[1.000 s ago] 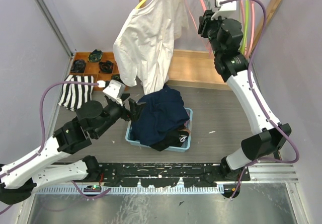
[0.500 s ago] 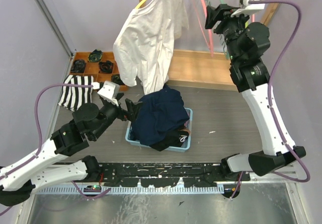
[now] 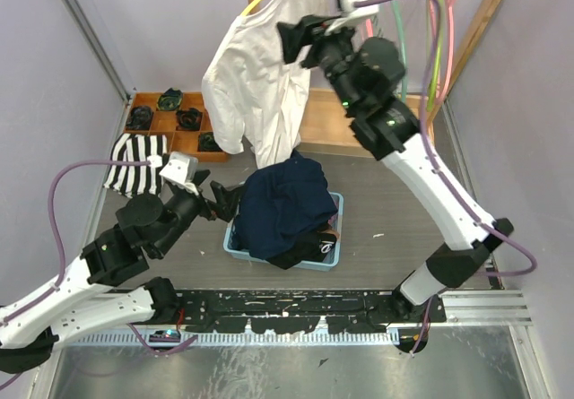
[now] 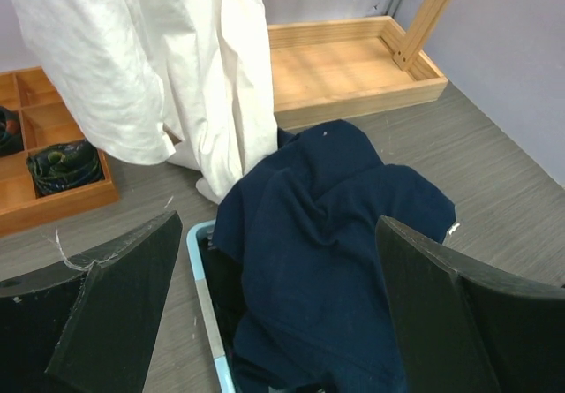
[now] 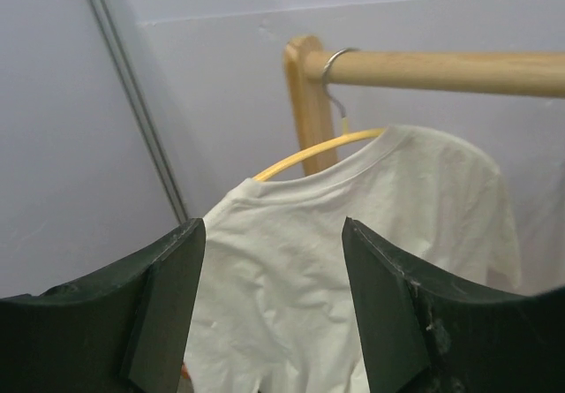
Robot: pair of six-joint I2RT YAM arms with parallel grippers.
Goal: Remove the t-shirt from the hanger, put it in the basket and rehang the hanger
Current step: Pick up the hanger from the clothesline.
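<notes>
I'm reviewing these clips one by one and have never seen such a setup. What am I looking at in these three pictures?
Two robot arms, left and right, are bolted at the near edge of a table. The wide picture comes from a fixed camera above and behind them. The other two come from a camera on each wrist, so the dark shapes at their lower edges are that arm's own fingers. The left claw is open, pointing at a navy garment heaped in a light blue basket. The right claw is open, facing a white t-shirt on a yellow hanger hooked over a wooden rail. A striped cloth and a wooden tray lie at the left. Neither claw holds anything.
</notes>
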